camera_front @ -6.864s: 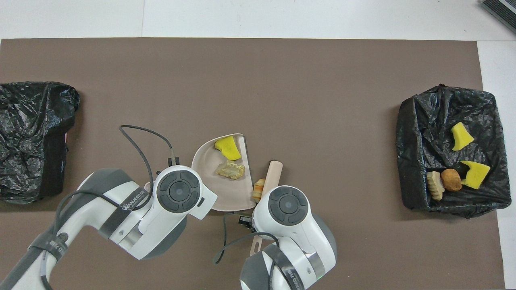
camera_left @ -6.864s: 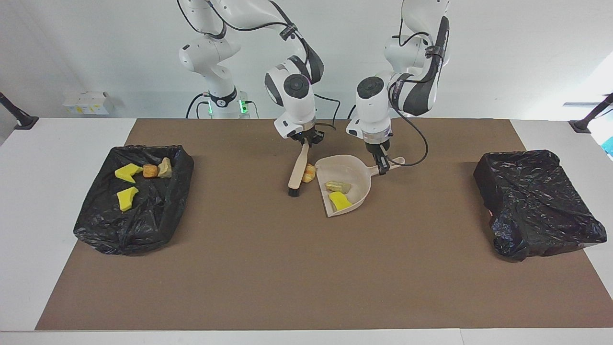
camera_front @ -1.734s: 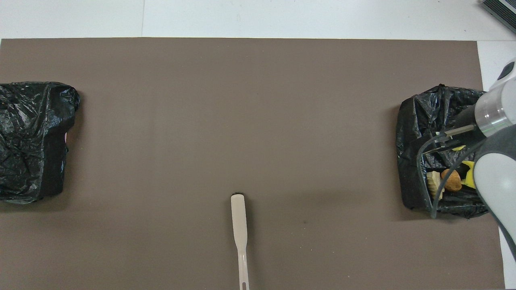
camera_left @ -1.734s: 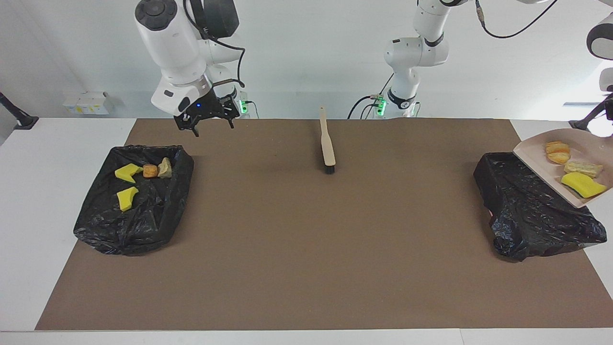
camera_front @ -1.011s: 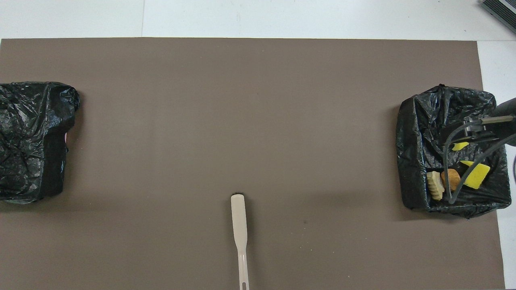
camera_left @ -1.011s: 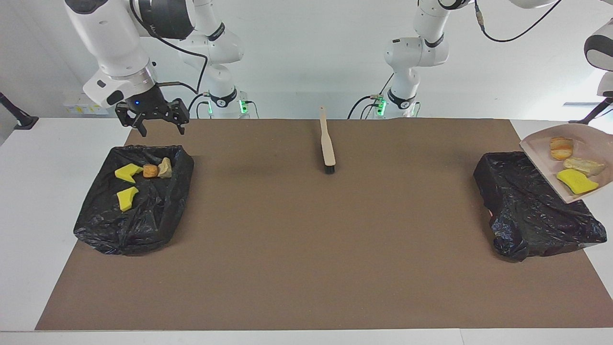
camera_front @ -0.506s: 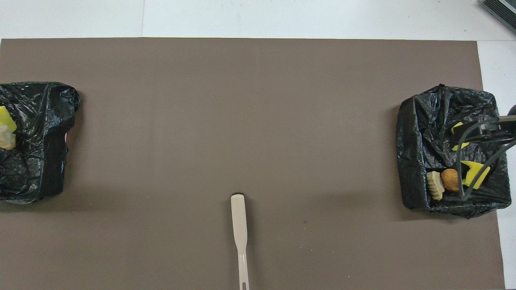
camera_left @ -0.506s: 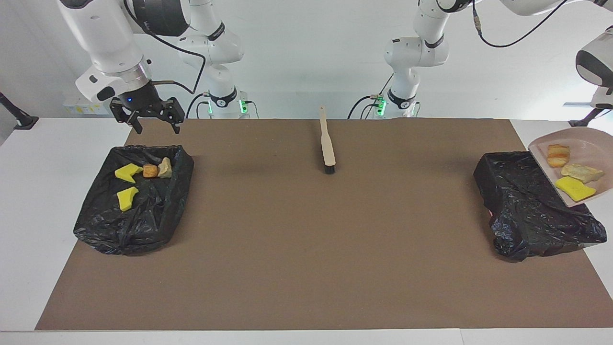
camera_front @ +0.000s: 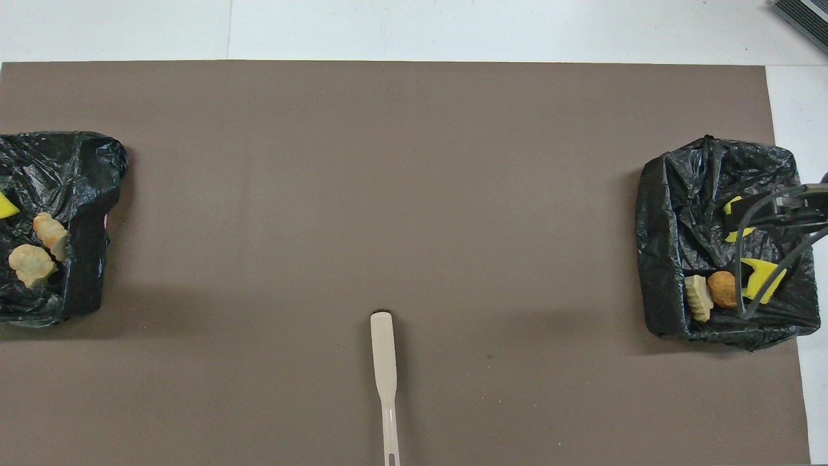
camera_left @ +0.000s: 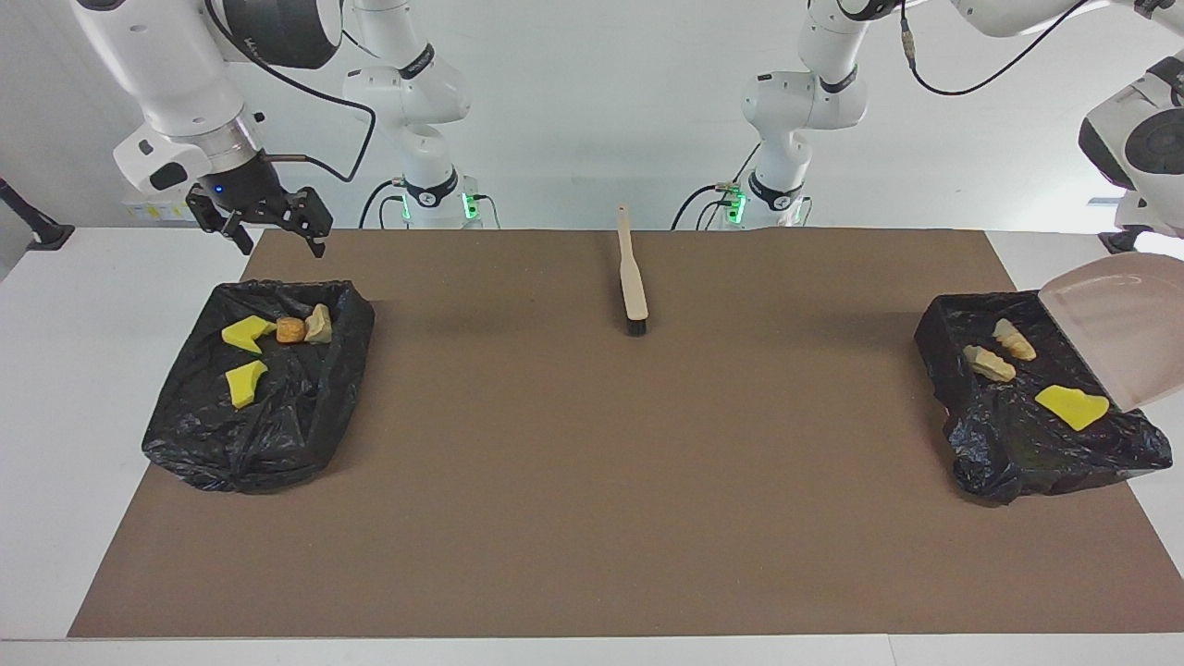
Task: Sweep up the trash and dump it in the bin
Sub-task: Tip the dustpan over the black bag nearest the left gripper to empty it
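The beige dustpan [camera_left: 1115, 324] hangs steeply tipped over the black-lined bin [camera_left: 1008, 462] at the left arm's end. Nothing lies in the pan. My left arm's wrist [camera_left: 1142, 139] is above it, and the left gripper itself is cut off by the frame's edge. In that bin lie two tan lumps [camera_left: 988, 363] and a yellow chunk [camera_left: 1071, 405] of trash; the overhead view shows the lumps [camera_front: 27, 262] too. My right gripper [camera_left: 280, 242] hangs open and holds nothing. It is over the edge of the other bin [camera_left: 250, 444], which holds several scraps [camera_left: 245, 382].
The beige brush [camera_left: 634, 277] lies flat on the brown mat [camera_left: 592, 481] midway between the bins, close to the robots' edge, its bristle end pointing away from them. The overhead view shows the brush [camera_front: 384, 362] and the right arm's bin [camera_front: 666, 226].
The dustpan has tipped steeper and its three scraps have slid into the bin below it. My right gripper has drifted a little toward the right arm's end of the table.
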You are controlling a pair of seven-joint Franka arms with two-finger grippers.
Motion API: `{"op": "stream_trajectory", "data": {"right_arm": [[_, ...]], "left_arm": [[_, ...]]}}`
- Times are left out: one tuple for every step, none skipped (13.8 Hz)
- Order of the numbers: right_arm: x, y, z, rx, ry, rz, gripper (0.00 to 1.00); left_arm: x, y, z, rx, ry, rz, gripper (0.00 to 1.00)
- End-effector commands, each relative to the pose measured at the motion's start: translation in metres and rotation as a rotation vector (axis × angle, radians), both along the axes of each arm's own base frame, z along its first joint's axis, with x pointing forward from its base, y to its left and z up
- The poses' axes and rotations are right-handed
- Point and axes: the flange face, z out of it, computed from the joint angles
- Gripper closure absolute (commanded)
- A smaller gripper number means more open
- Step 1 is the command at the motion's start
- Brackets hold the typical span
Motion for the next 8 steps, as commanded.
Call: {"op": "stream_trajectory", "data": {"right_arm": [[-0.005,0.006,0.012,0.022,-0.037,-0.017,0.0],[-0.006,0.006,0.016,0.023,-0.062,-0.02,0.0],[-0.007,0.006,0.015,0.022,-0.065,-0.018,0.0],[-0.007,0.006,0.016,0.021,-0.068,-0.018,0.0],[-0.006,0.005,0.017,0.02,-0.071,-0.015,0.0],[-0.008,0.006,0.016,0.022,-0.062,-0.011,0.0],[-0.008,0.006,0.016,0.022,-0.059,-0.011,0.0],[-0.008,0.006,0.016,0.022,-0.06,-0.011,0.0]], "left_arm": [[-0.004,-0.012,0.009,0.059,-0.009,-0.017,1.0],[-0.003,-0.016,0.01,0.095,-0.009,-0.022,1.0],[0.002,-0.027,0.013,0.136,-0.007,-0.043,1.0],[0.005,-0.036,0.014,0.162,-0.007,-0.053,1.0],[0.006,-0.039,0.016,0.183,-0.011,-0.047,1.0],[0.007,-0.043,0.018,0.209,-0.012,-0.053,1.0],[0.008,-0.049,0.02,0.23,-0.013,-0.056,1.0],[0.007,-0.054,0.026,0.233,-0.036,-0.056,1.0]]}}
